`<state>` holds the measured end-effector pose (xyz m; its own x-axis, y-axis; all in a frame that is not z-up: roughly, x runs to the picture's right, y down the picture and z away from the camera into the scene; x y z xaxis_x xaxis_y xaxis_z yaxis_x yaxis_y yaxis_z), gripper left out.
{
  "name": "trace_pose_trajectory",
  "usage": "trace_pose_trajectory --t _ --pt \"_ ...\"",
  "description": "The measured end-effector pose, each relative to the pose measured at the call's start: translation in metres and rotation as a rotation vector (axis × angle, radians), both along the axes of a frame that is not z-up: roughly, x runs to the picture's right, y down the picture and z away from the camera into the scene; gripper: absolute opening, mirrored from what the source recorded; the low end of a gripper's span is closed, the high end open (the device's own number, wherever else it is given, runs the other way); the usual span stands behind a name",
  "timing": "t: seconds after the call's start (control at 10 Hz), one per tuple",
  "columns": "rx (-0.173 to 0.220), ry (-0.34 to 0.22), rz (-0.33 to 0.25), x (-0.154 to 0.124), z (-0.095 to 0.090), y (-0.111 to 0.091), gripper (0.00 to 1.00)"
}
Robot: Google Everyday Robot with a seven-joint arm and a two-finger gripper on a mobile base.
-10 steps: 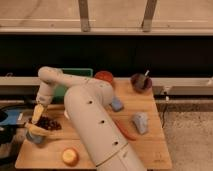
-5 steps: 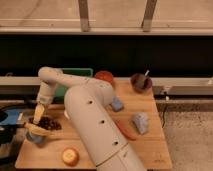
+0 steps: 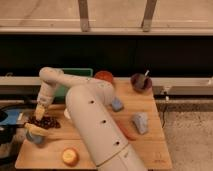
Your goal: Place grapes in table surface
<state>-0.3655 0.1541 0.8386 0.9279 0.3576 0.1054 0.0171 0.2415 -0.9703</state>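
One relation decides it — the grapes sit just below the gripper, seemingly resting on the table surface near its left edge as seen, long axis running left-right — whether the gripper holds them I cannot tell.

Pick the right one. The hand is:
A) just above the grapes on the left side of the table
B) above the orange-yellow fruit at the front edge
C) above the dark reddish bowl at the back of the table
A: the hand sits directly over the grapes, near the left edge of the table surface.
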Motion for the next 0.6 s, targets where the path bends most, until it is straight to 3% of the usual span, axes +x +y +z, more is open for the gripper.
trace_pose_trajectory --t 0.2,0.4,0.6 --pt "0.006 -0.005 0.002 -0.004 -0.002 0.000 0.00" --pt "0.053 -0.002 -0.004 -0.006 -0.014 -0.009 0.00" --pt "0.119 0.007 -0.001 -0.009 -0.033 -0.036 0.00"
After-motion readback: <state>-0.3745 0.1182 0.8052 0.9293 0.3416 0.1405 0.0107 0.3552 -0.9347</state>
